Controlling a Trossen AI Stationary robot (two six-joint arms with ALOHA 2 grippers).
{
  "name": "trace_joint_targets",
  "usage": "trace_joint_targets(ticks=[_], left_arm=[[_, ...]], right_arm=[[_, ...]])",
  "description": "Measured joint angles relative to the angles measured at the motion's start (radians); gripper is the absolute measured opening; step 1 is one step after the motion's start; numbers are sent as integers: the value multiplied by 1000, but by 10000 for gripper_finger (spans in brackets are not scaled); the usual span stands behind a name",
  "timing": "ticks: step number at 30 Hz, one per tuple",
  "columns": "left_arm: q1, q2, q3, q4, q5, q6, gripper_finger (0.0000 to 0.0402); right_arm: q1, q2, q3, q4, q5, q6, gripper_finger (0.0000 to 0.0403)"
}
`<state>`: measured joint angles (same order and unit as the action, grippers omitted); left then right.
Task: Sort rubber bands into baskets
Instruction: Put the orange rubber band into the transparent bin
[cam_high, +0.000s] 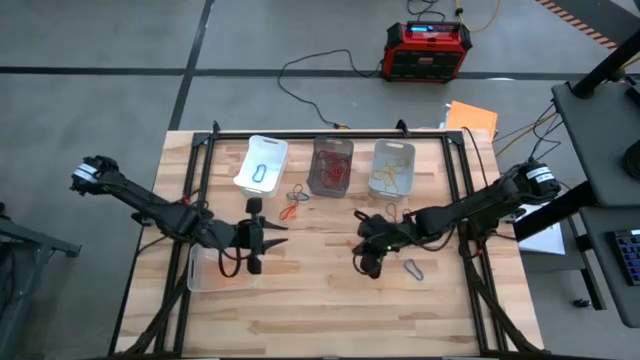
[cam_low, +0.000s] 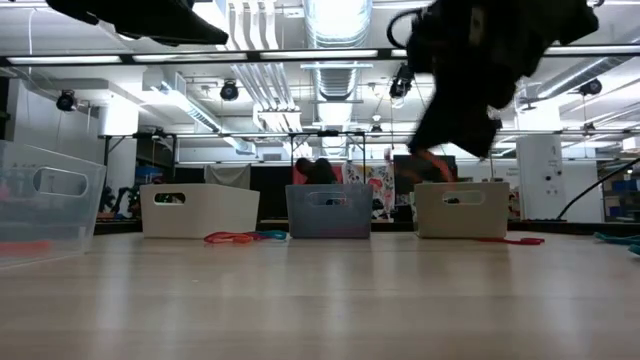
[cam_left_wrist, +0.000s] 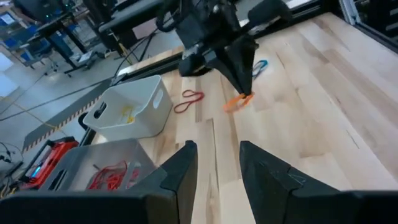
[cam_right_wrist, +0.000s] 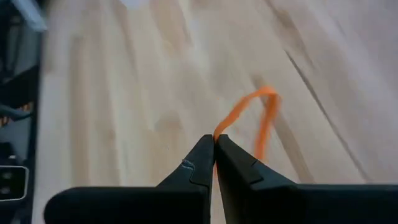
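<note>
My right gripper (cam_high: 366, 260) is near the table's middle, above the wood, shut on an orange rubber band (cam_right_wrist: 258, 115); it also shows in the left wrist view (cam_left_wrist: 245, 92). My left gripper (cam_high: 268, 238) is open and empty, left of the middle, beside a clear basket (cam_high: 218, 270). Along the far side stand a white basket (cam_high: 262, 165), a dark basket (cam_high: 332, 165) with red bands and an opaque whitish basket (cam_high: 393, 167) with yellowish bands. Loose red-orange (cam_high: 290, 210) and blue (cam_high: 297, 192) bands lie on the table before them. My right gripper pinches the orange band's strand (cam_right_wrist: 216, 133) between its two fingertips, which slant down from above. The rest of the loop (cam_left_wrist: 238, 102) sticks out slack past the tips. In the low view the band (cam_low: 432, 160) is clear of the table.
A bluish band (cam_high: 413, 268) and a red band (cam_high: 390, 212) lie near my right gripper. A black frame runs along the table's edges (cam_high: 330, 133). A red-and-black box (cam_high: 428, 50) with cables stands on the floor beyond the far edge.
</note>
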<state>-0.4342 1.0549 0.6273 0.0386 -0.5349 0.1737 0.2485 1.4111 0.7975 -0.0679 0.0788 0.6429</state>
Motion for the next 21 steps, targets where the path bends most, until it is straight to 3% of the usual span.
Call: trace_joint_targets(ticks=[11,16,21], left_arm=[[81,145,0,206,142,6,149],[132,230,0,306,172,21,183],[185,318,0,424,275,51,205]], right_arm=[[-41,31,-1,360,3,-330,9],[-66,35,-1,373,2,-357,9],[-73,57,-1,391,-8,-366,9]])
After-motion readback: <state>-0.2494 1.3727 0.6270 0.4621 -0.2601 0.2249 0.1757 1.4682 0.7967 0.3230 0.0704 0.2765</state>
